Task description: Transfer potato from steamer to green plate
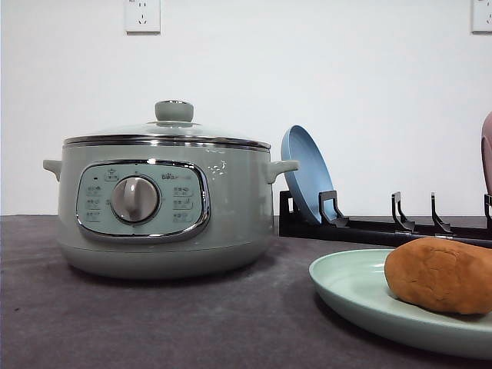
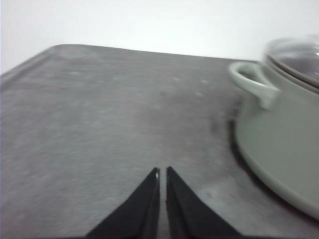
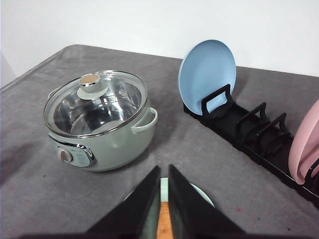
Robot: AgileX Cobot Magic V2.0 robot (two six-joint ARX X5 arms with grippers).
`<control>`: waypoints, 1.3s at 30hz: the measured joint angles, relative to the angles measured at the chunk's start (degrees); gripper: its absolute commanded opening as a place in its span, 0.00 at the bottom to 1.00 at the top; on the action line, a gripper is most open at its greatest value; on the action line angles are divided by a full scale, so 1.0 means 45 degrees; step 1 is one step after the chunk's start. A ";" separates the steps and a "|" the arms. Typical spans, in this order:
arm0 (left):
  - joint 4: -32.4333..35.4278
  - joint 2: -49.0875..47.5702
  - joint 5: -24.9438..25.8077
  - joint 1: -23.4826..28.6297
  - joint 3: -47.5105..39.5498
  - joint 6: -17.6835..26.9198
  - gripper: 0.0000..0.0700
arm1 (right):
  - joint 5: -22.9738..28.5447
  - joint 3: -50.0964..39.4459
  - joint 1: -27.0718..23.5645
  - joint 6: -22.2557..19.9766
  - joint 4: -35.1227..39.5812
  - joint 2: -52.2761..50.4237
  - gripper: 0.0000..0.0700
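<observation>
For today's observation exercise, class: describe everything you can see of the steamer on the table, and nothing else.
The steamer is a round, pale sage-green pot with a glossy body and two small side handles. Its front carries a chrome-rimmed control panel with a central dial and small printed icons. A chrome-banded glass lid with a green, metal-capped knob sits closed on top. Through the glass, the right wrist view shows a shiny metal interior with no food visible. It stands upright on the grey table, apart from the other items.

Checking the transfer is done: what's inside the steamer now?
Through the glass lid, the steamer shows a bare shiny metal interior with no food visible. The lid knob and glare cover part of the bottom. The potato lies on the green plate.
</observation>
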 measured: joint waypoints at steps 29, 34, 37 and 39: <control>0.0025 0.0000 0.0755 -0.0005 0.0000 0.0429 0.02 | 0.0004 0.0000 0.0000 0.0000 0.0000 0.0000 0.02; 0.0025 0.0000 0.0755 -0.0005 0.0000 0.0429 0.02 | 0.0000 0.0000 0.0000 0.0000 0.0000 0.0000 0.02; 0.0025 0.0000 0.0755 -0.0005 0.0000 0.0429 0.02 | 0.0000 0.0000 0.0000 0.0000 0.0000 0.0000 0.02; 0.0025 0.0000 0.0755 -0.0005 0.0000 0.0429 0.02 | 0.0004 0.0004 -0.0001 -0.0001 0.0001 0.0000 0.02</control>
